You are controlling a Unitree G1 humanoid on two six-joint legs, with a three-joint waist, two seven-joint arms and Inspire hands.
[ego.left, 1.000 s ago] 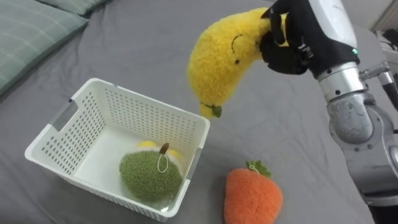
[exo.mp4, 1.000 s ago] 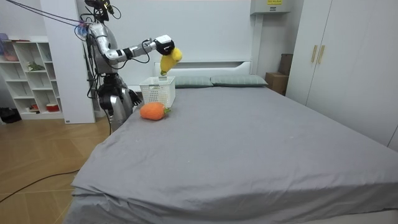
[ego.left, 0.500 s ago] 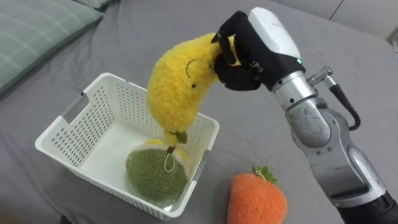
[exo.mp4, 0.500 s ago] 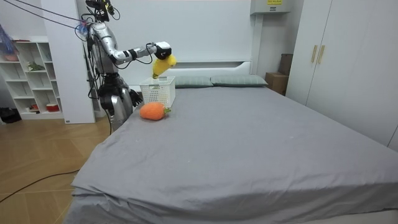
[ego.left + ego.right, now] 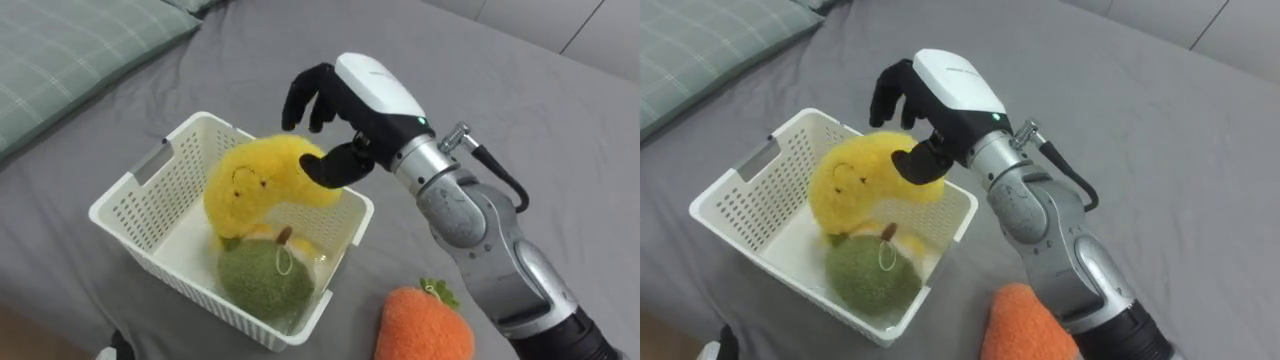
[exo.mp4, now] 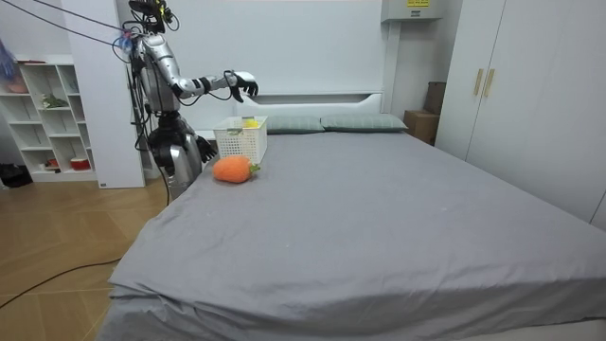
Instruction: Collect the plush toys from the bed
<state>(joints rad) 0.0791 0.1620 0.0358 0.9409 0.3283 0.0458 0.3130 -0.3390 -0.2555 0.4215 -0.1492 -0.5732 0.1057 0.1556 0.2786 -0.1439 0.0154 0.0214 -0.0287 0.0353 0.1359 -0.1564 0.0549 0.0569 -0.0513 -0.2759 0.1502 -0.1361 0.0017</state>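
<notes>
**Carrot plush** (image 5: 425, 325). Orange, green tuft. Lies on the sheet at the near edge of the bed, just beside the basket's near right corner. Not yet collected; judged the next toy to fetch.

**Basket** (image 5: 150, 215). White perforated plastic, rectangular, upright on the bed near its head-end corner on the robot's side.

**Green plush** (image 5: 265, 285). Round, with a cord loop. Sits in the basket's near half.

**Banana plush** (image 5: 260, 185). Yellow, stitched face. Inside the basket, lying across the green plush, its upper end propped at the far right wall and standing above the rim.

**Right hand** (image 5: 350, 100). Poised over the banana's upper end, fingers spread apart and gripping nothing. The thumb is close against the plush; contact cannot be told.

**Step in hand (judged).** Letting the banana settle.
- Lift the hand straight up, so no finger snags the pile and drags the toy back over the rim.
- Keep the forearm off the far wall; the light basket would likely slide or tip.
- The banana rides high and may roll out if nudged.

**Bed** (image 5: 500, 110). Grey sheet, smooth, soft underfoot for the basket.

**Pillow** (image 5: 70, 50). Green check, at the head end beyond the basket.

**Room.** The robot stands at the bed's side near the head. White shelf unit (image 6: 47, 114) behind it, wooden floor (image 6: 66, 246), pale wardrobe (image 6: 516, 85) at the room view's right.
</notes>
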